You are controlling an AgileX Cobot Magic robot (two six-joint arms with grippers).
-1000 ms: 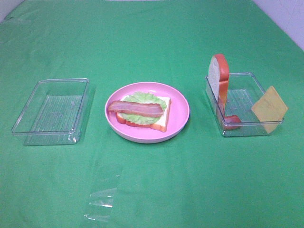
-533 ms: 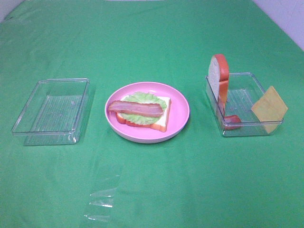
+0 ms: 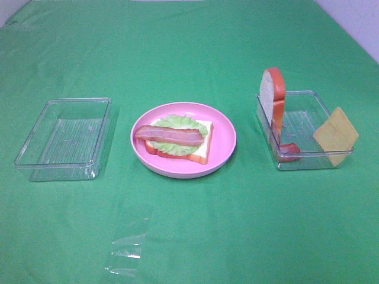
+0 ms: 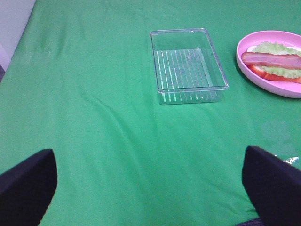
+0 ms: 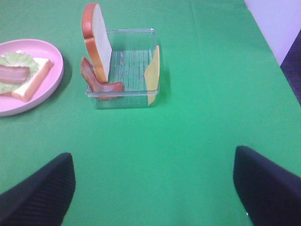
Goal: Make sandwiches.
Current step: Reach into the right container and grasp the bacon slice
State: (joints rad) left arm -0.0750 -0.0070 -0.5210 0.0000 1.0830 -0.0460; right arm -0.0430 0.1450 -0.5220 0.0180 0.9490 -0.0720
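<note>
The sandwich (image 3: pixel 177 142) is lying half built on the pink plate (image 3: pixel 228 139): a bread slice at the bottom, lettuce over it, a bacon strip across the top. I am holding my left pincer (image 4: pixel 150 186) spread wide over bare green cloth (image 3: pixel 189 53), gripping nothing. My right pincer (image 5: pixel 155 188) is hanging just as wide and empty.

The remaining pieces are waiting in the clear tray (image 3: pixel 320 106) on the plate's right-arm side. An upright bread slice (image 3: pixel 273 94) is standing against the wall nearest the plate, with a red strip (image 3: pixel 289 152) curled at its foot. The cheese square (image 3: pixel 336 135) is leaning on the wall farthest from the plate, its corner poking above the rim.

I am judging the next layer to be mine on the right, likely the cheese. I should be coming down on its raised edge, pinching across the thin faces, then lifting straight up past the rim before travelling.

The tall bread is standing between the cheese and the plate, so I should be carrying high over it. Between tray and plate the cloth is lying open. A second tray (image 3: pixel 62 139) is sitting on the plate's far side, well apart.
</note>
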